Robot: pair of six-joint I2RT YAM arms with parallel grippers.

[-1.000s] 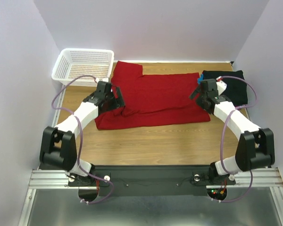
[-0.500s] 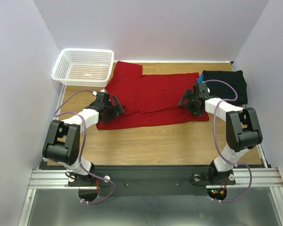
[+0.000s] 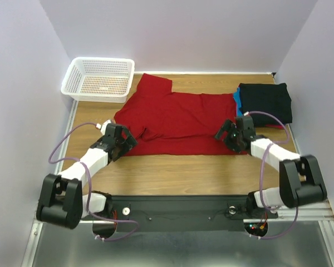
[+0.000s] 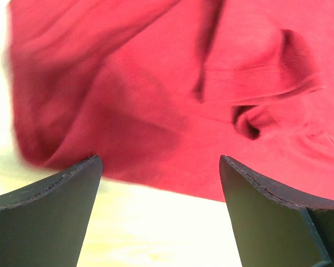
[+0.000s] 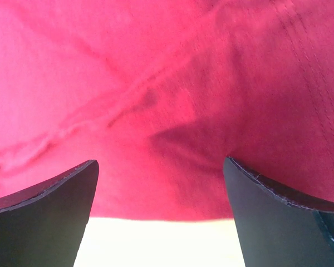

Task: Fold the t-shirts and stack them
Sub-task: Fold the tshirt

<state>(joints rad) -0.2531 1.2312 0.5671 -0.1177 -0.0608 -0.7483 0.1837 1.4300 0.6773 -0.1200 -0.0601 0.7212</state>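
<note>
A plain bright red t-shirt [image 3: 175, 119] lies spread and rumpled across the middle of the table. A folded black t-shirt [image 3: 265, 103] lies at the back right, on a blue one whose edge [image 3: 236, 97] shows. My left gripper [image 3: 124, 143] is open and empty at the red shirt's near left corner [image 4: 61, 150], with bare table between its fingers [image 4: 256, 217]. My right gripper [image 3: 227, 136] is open and empty at the shirt's near right edge [image 5: 172, 189], just short of the hem.
A white plastic lattice basket [image 3: 98, 79] stands at the back left corner. Walls close in the table on the left, back and right. Bare wood [image 3: 178, 172] runs along the near edge in front of the shirt.
Both grippers have pulled back toward the near edge and stayed open. The shirt has been dragged nearer and now lies with its left sleeve showing.
</note>
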